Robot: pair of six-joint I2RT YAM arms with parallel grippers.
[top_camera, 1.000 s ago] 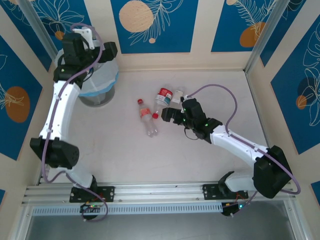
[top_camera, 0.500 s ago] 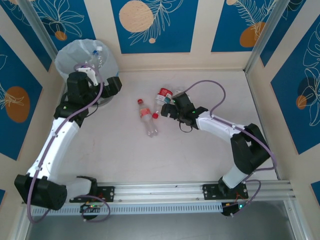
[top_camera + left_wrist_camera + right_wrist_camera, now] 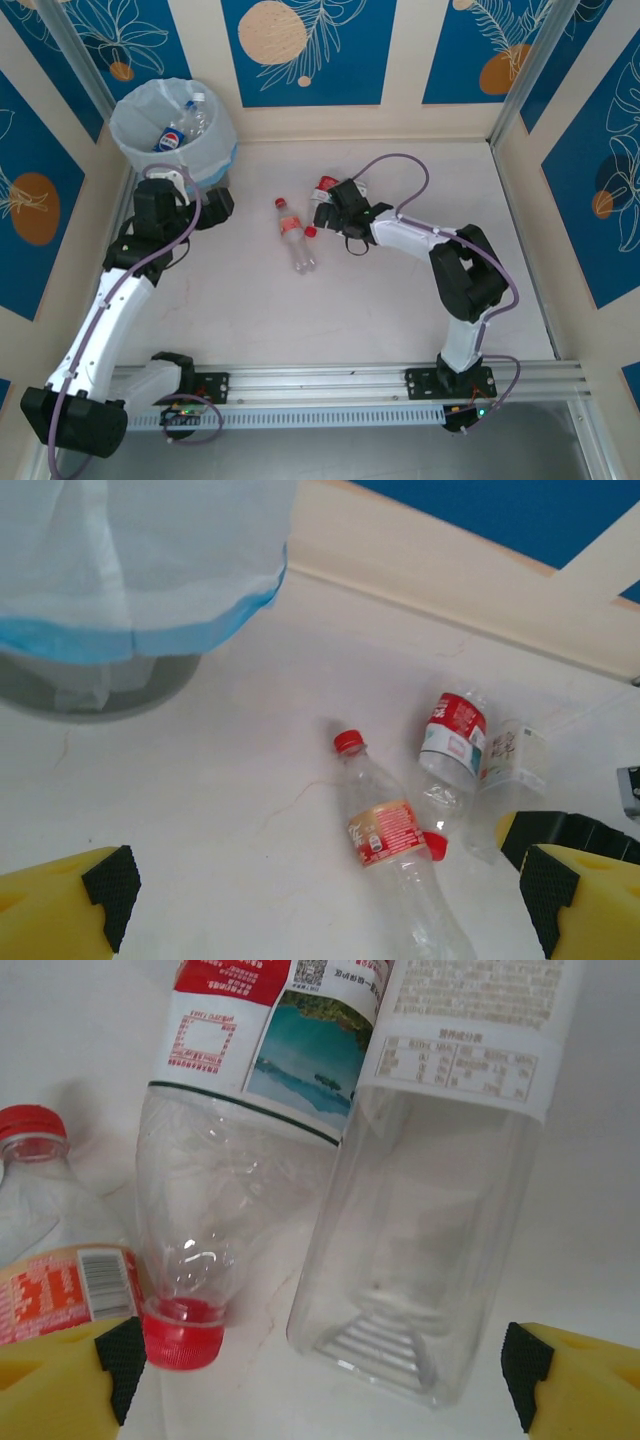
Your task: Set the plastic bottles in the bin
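Note:
Three plastic bottles lie mid-table: a long one with a red cap [image 3: 294,238] [image 3: 392,832], a red-labelled one [image 3: 325,188] [image 3: 452,738] [image 3: 232,1170], and a square white-labelled one [image 3: 516,764] [image 3: 445,1180]. My right gripper [image 3: 335,212] [image 3: 322,1380] is open and low over the table. The capped end of the red-labelled bottle and the base of the square one lie between its fingers. The bin [image 3: 128,135] [image 3: 90,685] stands at the far left with bottles [image 3: 172,136] inside. My left gripper [image 3: 216,200] [image 3: 320,920] is open and holds nothing, just in front of the bin.
Walls close the table on the left, far and right sides. The bin's white liner [image 3: 150,560] hangs over its rim with a blue band. The right arm's cable [image 3: 400,165] loops above the table. Bare tabletop [image 3: 400,310] stretches toward the near rail.
The left arm has drawn back from above the bin and come down beside it, so the bin's inside shows. The right gripper has come down lower over the bottles.

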